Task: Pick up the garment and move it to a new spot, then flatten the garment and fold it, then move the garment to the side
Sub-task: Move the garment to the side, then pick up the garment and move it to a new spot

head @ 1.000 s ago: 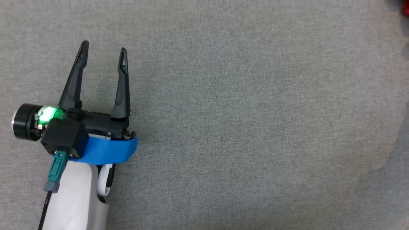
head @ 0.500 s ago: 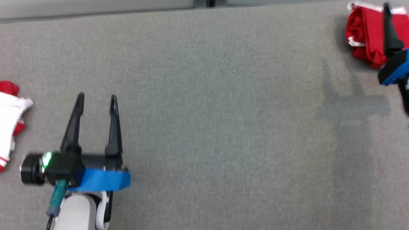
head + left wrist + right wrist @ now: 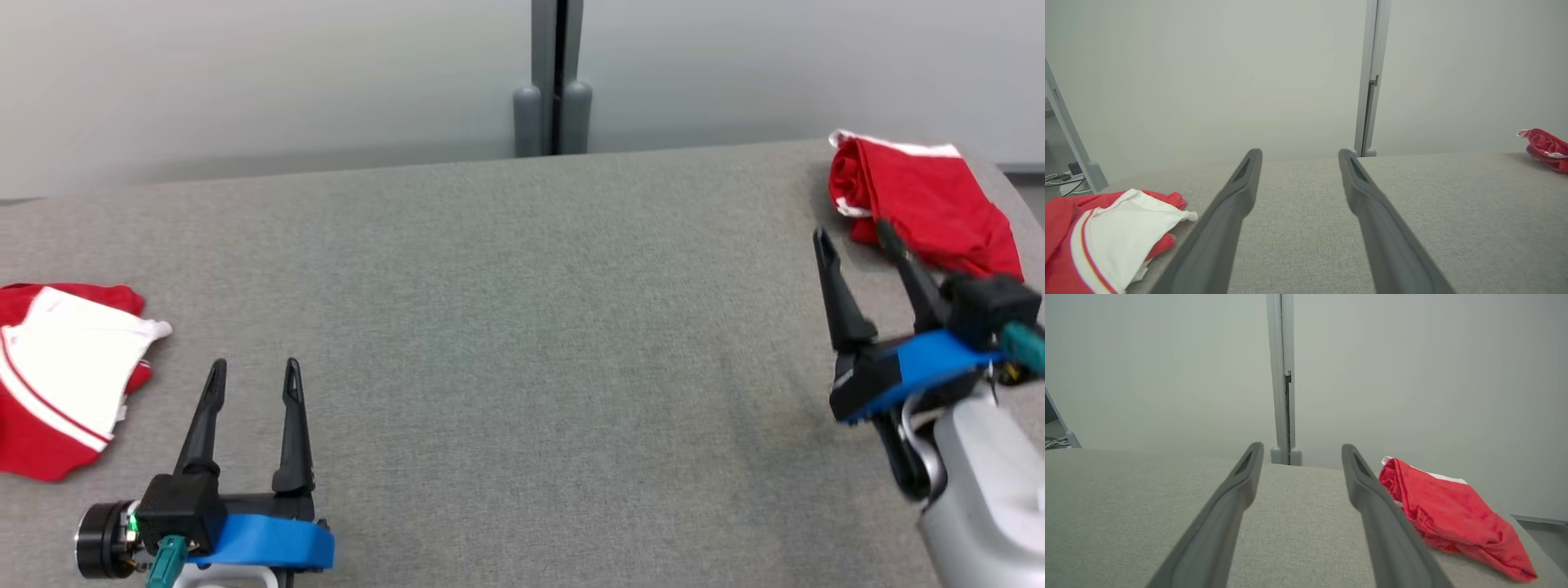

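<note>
A crumpled red garment (image 3: 922, 200) with a white edge lies at the far right corner of the grey table (image 3: 522, 327). My right gripper (image 3: 853, 230) hovers just in front of it and to its left, open, with nothing between its fingers. In the right wrist view the red garment (image 3: 1445, 506) sits just right of the open right gripper (image 3: 1301, 446). A folded red and white garment (image 3: 57, 376) rests at the table's left edge. My left gripper (image 3: 254, 363) stands open and empty to its right. The left wrist view shows that folded garment (image 3: 1106, 237) left of the open left gripper (image 3: 1299, 153).
A pale wall with a grey vertical post (image 3: 555, 73) runs behind the table's far edge. The table's right corner is rounded just past the red garment. Cables (image 3: 1061, 181) lie on the floor beyond the left end.
The head camera has tilted up, so the whole picture has shifted down; the wall, both garments and my right gripper have come into view. Both grippers have stayed open.
</note>
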Controlling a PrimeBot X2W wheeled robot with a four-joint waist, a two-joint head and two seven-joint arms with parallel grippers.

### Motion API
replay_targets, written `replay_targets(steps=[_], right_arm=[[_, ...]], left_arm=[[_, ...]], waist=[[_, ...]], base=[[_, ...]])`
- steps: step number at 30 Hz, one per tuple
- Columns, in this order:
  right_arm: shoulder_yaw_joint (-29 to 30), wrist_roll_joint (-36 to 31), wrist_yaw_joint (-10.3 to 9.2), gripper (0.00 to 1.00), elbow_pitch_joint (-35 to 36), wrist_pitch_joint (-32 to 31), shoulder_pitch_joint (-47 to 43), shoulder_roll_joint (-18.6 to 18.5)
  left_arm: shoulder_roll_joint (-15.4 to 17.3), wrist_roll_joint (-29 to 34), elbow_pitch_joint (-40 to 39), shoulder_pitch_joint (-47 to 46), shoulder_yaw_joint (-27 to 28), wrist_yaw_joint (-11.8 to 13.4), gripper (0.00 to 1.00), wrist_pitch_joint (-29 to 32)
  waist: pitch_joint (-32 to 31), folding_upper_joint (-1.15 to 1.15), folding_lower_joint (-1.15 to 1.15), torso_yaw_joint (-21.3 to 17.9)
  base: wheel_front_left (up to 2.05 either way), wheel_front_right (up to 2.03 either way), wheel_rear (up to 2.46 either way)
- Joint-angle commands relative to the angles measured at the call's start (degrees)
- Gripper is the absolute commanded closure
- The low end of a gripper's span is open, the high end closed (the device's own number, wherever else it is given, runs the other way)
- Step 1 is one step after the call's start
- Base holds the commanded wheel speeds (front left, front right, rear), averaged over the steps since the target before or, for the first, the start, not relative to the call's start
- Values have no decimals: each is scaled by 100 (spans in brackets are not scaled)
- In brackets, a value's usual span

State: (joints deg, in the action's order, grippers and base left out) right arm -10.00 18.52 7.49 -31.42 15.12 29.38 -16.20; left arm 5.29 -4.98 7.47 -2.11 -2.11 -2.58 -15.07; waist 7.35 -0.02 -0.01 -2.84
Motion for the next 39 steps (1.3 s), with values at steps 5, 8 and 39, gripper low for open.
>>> replay_targets(steps=[5,8,39], right_arm=[[394,3,2,0,631,1,-1177,314],[542,-39,2,0,831,2,-1506,435],[1151,-810,2,0,2083,-125,-3015,1278]], left_arm=[[-57,-10,116,202,32,-11,0,-15],[-70,-2,135,245,44,-10,0,-15],[-130,81,339,293,155,-77,0,-15]], waist=[[-225,2,1,147],[-268,2,1,173],[-389,2,1,407]], base=[[0,0,0],[0,0,0],[0,0,0]])
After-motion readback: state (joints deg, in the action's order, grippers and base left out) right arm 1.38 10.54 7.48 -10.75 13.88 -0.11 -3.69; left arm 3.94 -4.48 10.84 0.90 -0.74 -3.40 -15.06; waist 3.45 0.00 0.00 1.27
